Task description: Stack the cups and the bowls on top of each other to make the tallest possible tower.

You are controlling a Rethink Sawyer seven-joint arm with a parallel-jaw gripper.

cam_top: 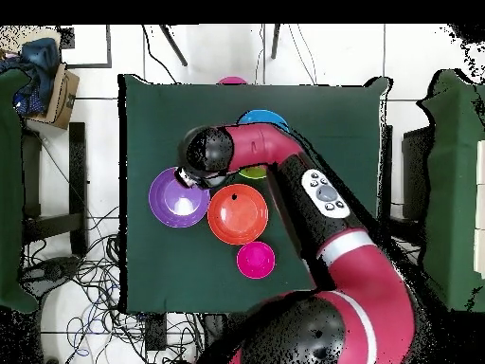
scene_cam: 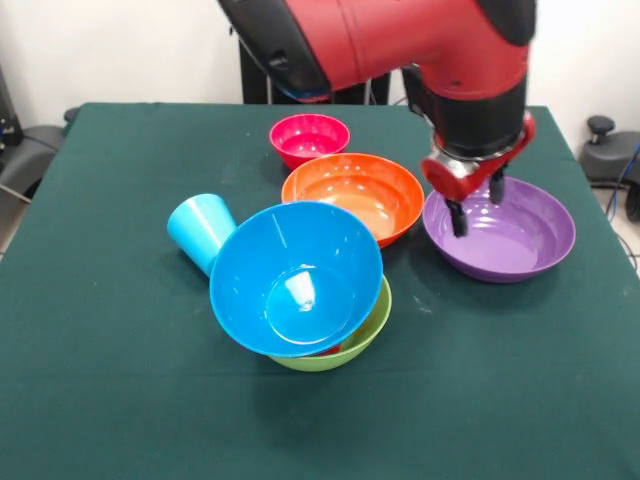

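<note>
**Op:** Front view first. I'm seeing the gripper hanging over the purple bowl, fingers fully open and carrying nothing, tips just inside the rim on the side towards the orange bowl.

**Sup:** What's lying around it?

**Op:** Beyond the orange bowl, away from the tool, the small pink-red bowl is sitting. Further out, the blue bowl is tilting inside the lime green bowl, with the light blue cup lying on its side against it. No tower is standing yet.

**Sup:** Handling?

**Op:** I'm judging these as light, stiff, glossy plastic, so slippery. I'm thinking of pinching the purple rim wall, one finger inside, one outside.

**Sup:** Overhead view?

**Op:** The arm is covering much. The purple bowl is lying under the tool, the orange bowl just beside it, the pink-red one beyond that.
</note>
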